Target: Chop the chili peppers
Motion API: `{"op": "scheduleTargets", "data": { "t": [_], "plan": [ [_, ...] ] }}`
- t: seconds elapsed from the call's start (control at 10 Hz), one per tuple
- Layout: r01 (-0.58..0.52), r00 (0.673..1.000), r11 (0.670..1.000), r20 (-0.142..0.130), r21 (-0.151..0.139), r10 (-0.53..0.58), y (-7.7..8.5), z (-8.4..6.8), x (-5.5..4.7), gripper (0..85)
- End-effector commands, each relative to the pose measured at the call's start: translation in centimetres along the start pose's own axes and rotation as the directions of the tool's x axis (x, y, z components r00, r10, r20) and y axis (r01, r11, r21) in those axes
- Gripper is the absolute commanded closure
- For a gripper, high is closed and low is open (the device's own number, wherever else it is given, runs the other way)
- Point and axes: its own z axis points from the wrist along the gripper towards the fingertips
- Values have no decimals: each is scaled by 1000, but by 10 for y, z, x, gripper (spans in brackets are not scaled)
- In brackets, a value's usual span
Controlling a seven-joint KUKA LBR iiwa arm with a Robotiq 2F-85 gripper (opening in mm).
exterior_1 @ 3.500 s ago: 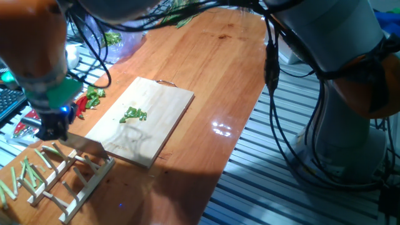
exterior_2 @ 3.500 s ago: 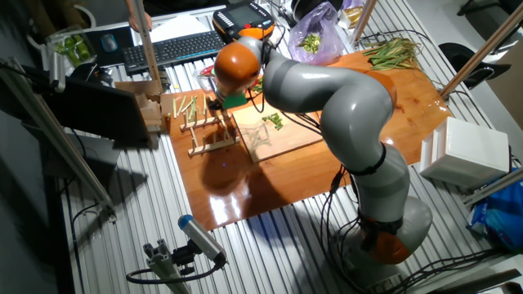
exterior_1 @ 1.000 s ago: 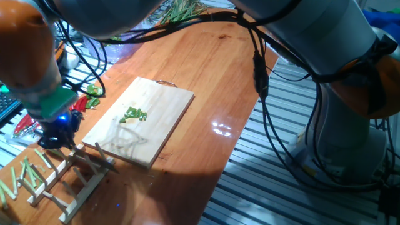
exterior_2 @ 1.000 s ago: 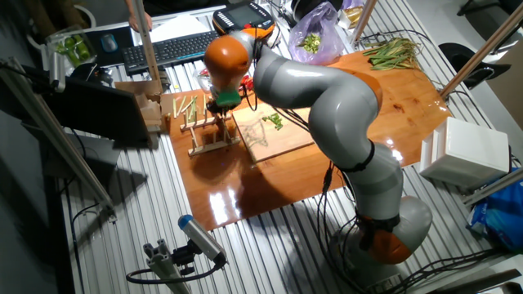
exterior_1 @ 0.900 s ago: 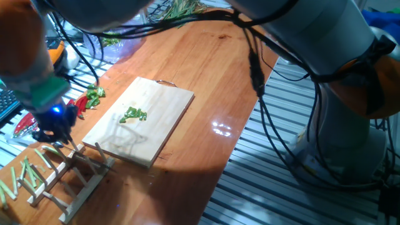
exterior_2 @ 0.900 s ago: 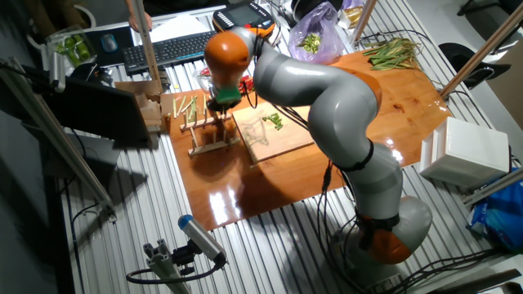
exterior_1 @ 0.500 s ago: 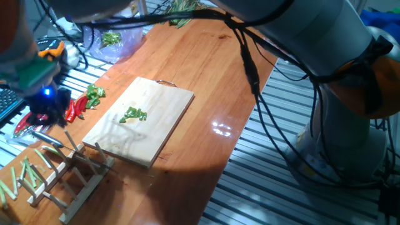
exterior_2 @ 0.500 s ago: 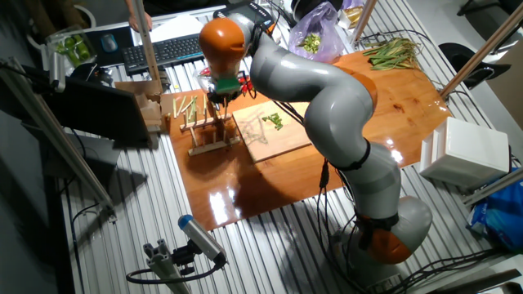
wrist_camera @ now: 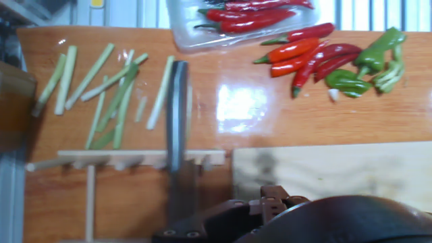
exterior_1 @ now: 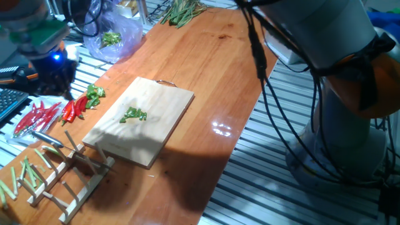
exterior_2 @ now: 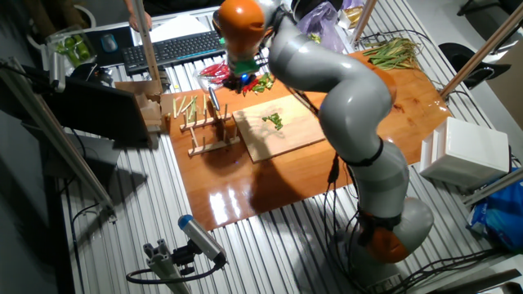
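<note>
Gripper [exterior_1: 53, 78]: hangs high over the table's [exterior_1: 212, 69] left edge, above the red chilies [exterior_1: 44, 115]. Jaw state: cannot tell. The hand view shows only the dark body at the bottom of the frame, no fingertips. Nothing is visibly held.

Knife [wrist_camera: 177, 115]: lies across the rack [exterior_1: 69, 175] at the table's near-left corner. In the hand view its long axis runs straight up the frame. Stalk sticks [wrist_camera: 101, 88] lie just beside it on its left.

Board [exterior_1: 140, 122]: right of the rack, touching it or very near.

Chili bits [exterior_1: 133, 114]: small green cluster near the board's middle, down and to the right of the gripper, well apart from it. No clear long axis, only a loose clump.

Judgement: you are probably past most of the cutting. If more cuts are wanted, you need the knife first, and it is nearer than the bits.

Room: the board around the bits is bare, and so is the table from the board to its right edge. The left edge is crowded.
</note>
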Motion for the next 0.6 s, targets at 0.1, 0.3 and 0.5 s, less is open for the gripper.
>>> {"op": "scheduleTargets", "data": {
  "t": [0.1, 0.3, 0.5],
  "plan": [
    [7, 1000, 1000, 2, -16, -7, -18, 3, 4, 850],
    [-4, 1000, 999, -8, -33, 3, -15, 5, 0, 850],
    [2, 1000, 1000, -7, -21, -2, -16, 7, -3, 850]
  ]
}}
